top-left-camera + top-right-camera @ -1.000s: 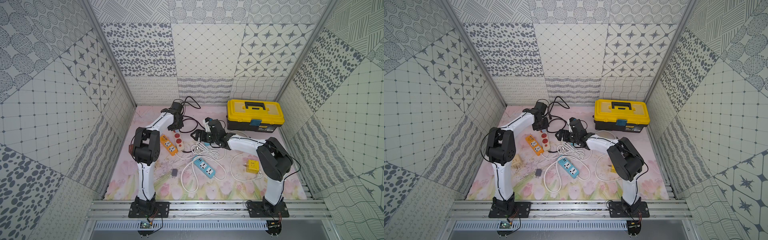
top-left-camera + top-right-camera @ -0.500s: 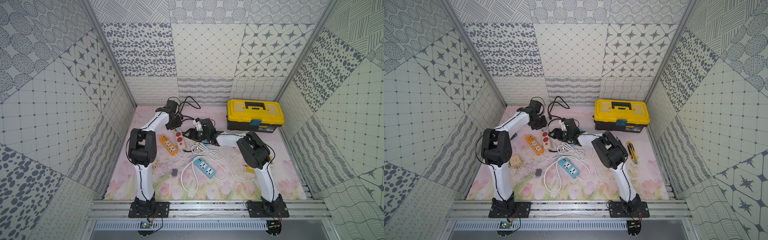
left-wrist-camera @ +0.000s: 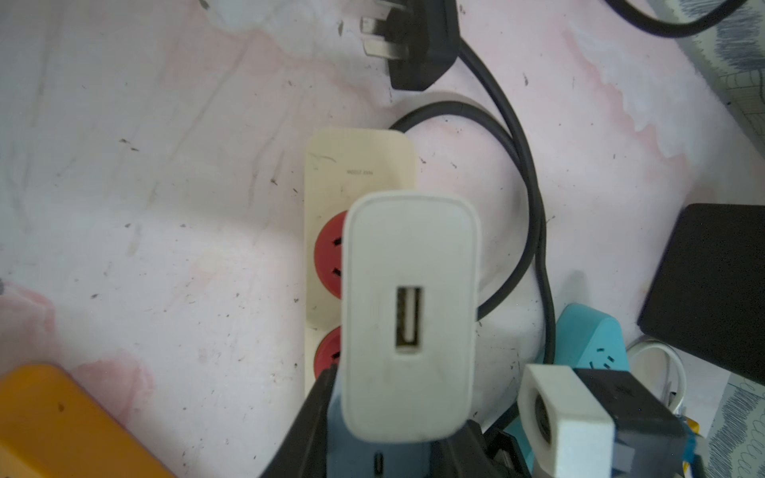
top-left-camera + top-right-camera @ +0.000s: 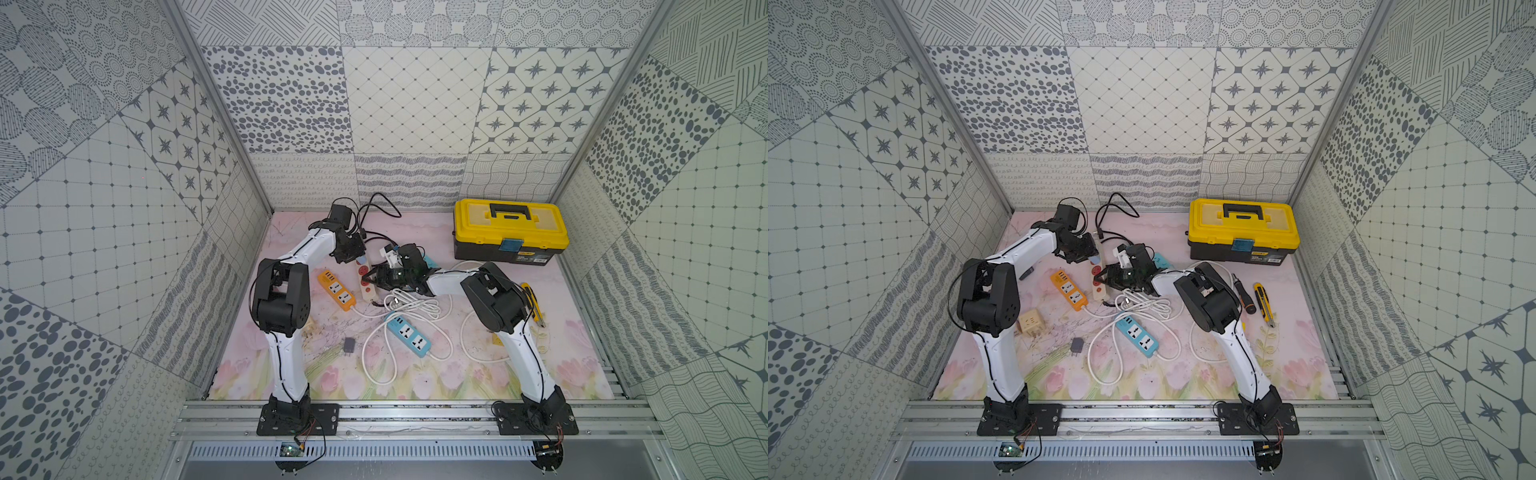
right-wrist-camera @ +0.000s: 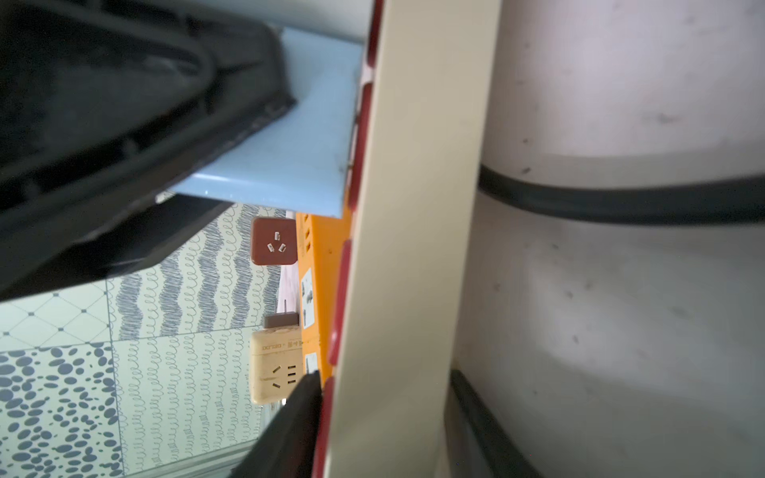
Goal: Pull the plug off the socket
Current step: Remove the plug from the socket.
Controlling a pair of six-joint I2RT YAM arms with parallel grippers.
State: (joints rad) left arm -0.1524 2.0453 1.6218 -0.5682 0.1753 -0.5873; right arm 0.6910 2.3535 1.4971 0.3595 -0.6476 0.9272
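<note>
REMOTE RIG: Two arms meet over the cream power strip (image 4: 368, 294), which lies flat on the table (image 4: 436, 376) with its long axis running 12 to 6 o'clock in both top views. The white charger plug (image 3: 410, 318) stands upright on the strip's 12 o'clock half, with its USB face turned up at my left wrist camera. My left gripper (image 4: 358, 257) reaches in from 11 o'clock and is clamped on the plug's sides. My right gripper (image 4: 374, 277) comes in from 3 o'clock and sits at about 5 o'clock of the plug, just beside it, at the strip's middle. The right wrist view shows one fingertip (image 5: 294, 414) on each side of the strip, but I cannot tell whether that gripper has closed on the strip. No pins show, so I judge the plug not yet out. As I read it, the pull goes straight up off the socket face, square to the strip's long axis. The left arm is the one placed to lift, while the right has the strip between its fingers.
</note>
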